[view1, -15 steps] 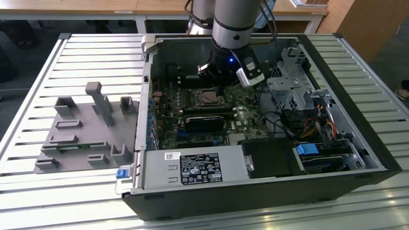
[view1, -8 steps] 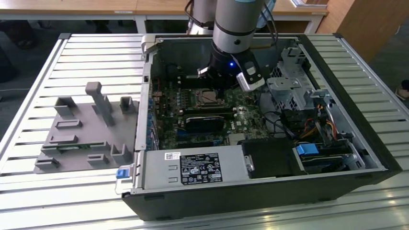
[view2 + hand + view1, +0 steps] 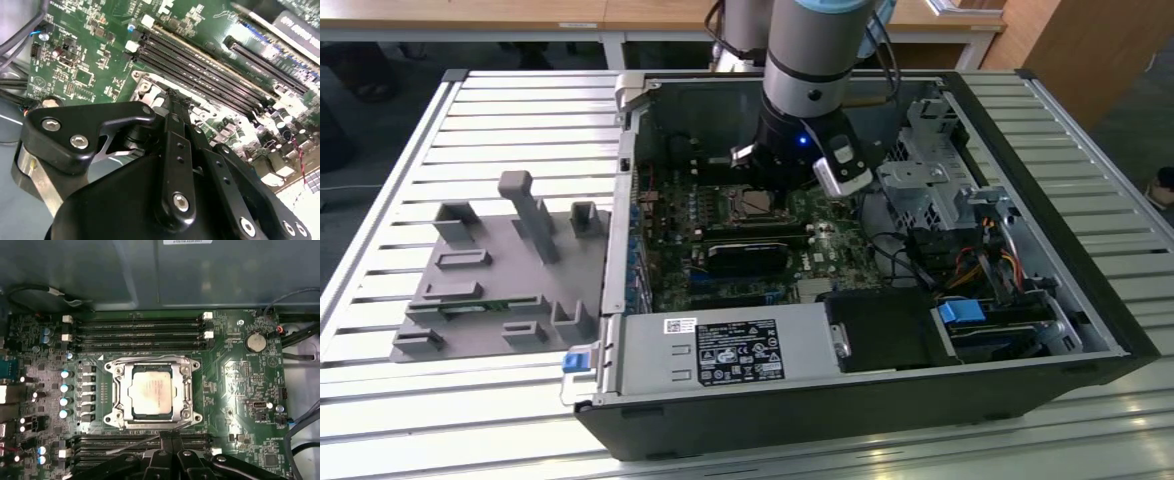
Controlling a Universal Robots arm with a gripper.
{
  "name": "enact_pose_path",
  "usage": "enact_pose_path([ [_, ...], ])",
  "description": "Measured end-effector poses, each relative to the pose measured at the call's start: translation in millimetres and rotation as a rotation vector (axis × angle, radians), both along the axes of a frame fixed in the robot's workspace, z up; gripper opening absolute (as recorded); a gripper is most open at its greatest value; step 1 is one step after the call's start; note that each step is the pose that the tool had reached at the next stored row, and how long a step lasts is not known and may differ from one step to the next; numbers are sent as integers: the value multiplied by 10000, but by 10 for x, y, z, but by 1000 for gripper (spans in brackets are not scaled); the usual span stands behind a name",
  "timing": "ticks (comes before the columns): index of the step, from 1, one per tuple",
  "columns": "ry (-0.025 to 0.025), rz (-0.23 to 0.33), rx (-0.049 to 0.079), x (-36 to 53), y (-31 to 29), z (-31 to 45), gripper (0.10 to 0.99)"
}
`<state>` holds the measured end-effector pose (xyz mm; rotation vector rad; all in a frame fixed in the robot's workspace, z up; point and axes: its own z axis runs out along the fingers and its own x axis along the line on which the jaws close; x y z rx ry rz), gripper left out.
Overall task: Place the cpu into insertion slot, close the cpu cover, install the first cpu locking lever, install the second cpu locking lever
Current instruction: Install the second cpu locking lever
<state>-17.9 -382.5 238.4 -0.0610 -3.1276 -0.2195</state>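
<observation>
Arm descends from the top centre of the exterior view into the open case (image 3: 1067, 300), which lies on a slatted table (image 3: 400, 400). Hand (image 3: 787, 175) hangs just above the green board (image 3: 720, 250), over the socket area.

First wrist view: cpu (image 3: 152, 392) sits at frame centre inside the slot (image 3: 131, 412) — silvery top facing up, lying flat. Cover (image 3: 186, 390) is down around it, the chip showing through its window. Memory slots (image 3: 140, 332) run in rows above the socket in the frame; a coin cell (image 3: 255, 342) lies at upper right. Hand (image 3: 171, 447) enters at the bottom edge, fingers (image 3: 165, 442) pressed together with nothing between them, tips near the socket's lower edge.

Second wrist view: hand (image 3: 172, 95) from behind, black linkage filling the lower frame, tips closed just over the socket frame.

Grey fixture (image 3: 494, 270) with upright posts rests on the table, at the left of the exterior view, beside the case.
</observation>
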Motion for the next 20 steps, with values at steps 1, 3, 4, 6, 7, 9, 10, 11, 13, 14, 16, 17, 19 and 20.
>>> enact_pose_path([
  [1,0,1,4,-16,-10,-2,106],
  [3,0,0,7,-55,-23,-5,106],
  [4,1,0,6,-76,-28,-6,106],
  [6,-1,2,9,-112,-31,-10,106],
  [7,-1,1,10,-130,-31,-12,106],
  [9,0,0,12,-169,-32,-15,106],
  [10,0,0,13,-186,-32,-19,106],
  [11,0,0,15,-202,-32,-24,106],
  [13,0,0,15,-223,-32,-46,106],
  [14,0,1,16,-230,-32,-62,106],
  [16,0,2,19,-248,-32,-97,106],
  [17,1,1,26,-258,-32,-112,106],
  [19,1,1,71,-275,-32,-136,106],
  [20,1,0,105,-281,-32,-146,106],
])
